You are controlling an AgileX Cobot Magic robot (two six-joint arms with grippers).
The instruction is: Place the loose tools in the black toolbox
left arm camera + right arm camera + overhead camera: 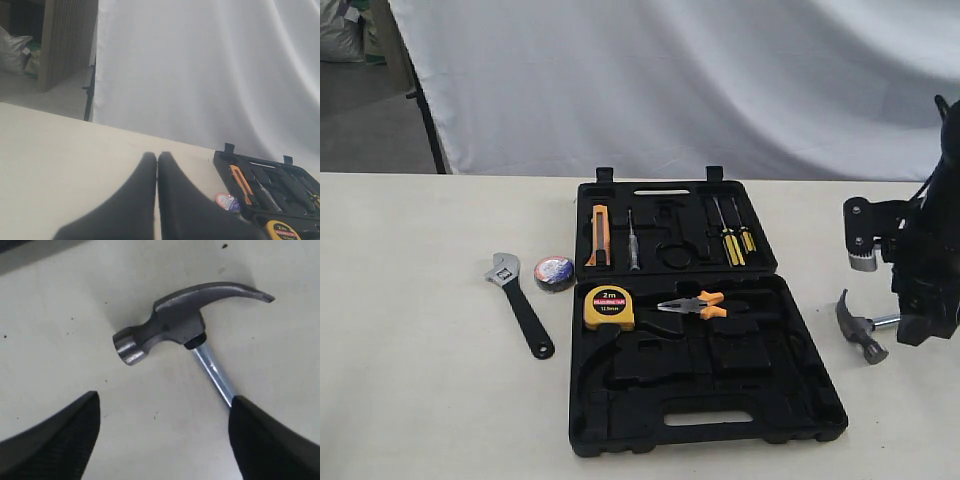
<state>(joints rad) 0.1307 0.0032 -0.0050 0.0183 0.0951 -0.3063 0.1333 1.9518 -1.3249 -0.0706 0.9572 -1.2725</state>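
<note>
The black toolbox [790,390] lies open mid-table. Left of it rest the adjustable wrench [520,305] and the small black tape roll [554,273]. To its right, the claw hammer [860,330] lies on the table under my right arm. In the right wrist view my right gripper [165,397] is open just above the table. The hammer's head [170,325] sits ahead of the fingers, and its steel shaft runs in under one fingertip [250,420]. My left gripper [157,155] is shut and empty, with the tape roll [228,201] and the toolbox [222,160] off to one side of it.
Inside the toolbox sit a yellow tape measure [609,307], orange-handled pliers [700,305], an orange utility knife [599,235] and yellow-handled screwdrivers [735,240]. A white cloth backdrop [670,80] hangs behind the table. The left arm is out of the exterior view.
</note>
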